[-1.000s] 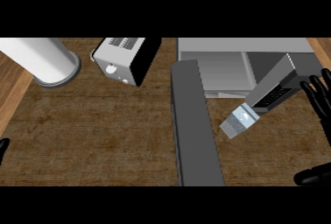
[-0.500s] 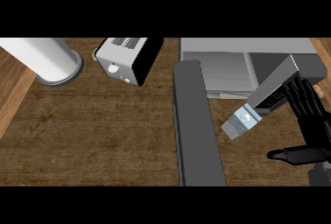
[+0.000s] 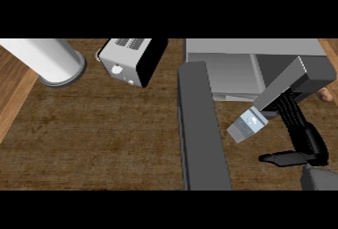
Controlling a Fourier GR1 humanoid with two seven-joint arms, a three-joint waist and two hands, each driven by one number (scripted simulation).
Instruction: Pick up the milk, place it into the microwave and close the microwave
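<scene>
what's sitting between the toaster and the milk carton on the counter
In the head view, the microwave's open door stands between the toaster and the milk carton, a long dark slab seen edge-on.

Pale blue-grey milk carton, black right hand, brown mottled counter, white cylinder

Dark wooden counter bears a toaster and white cylinder.

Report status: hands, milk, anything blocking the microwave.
Right hand beside the tilted grey-and-blue milk carton, fingers straight, not curled round it. Left hand not in view. Open grey microwave behind it; dark open door stands left of the carton.
</scene>
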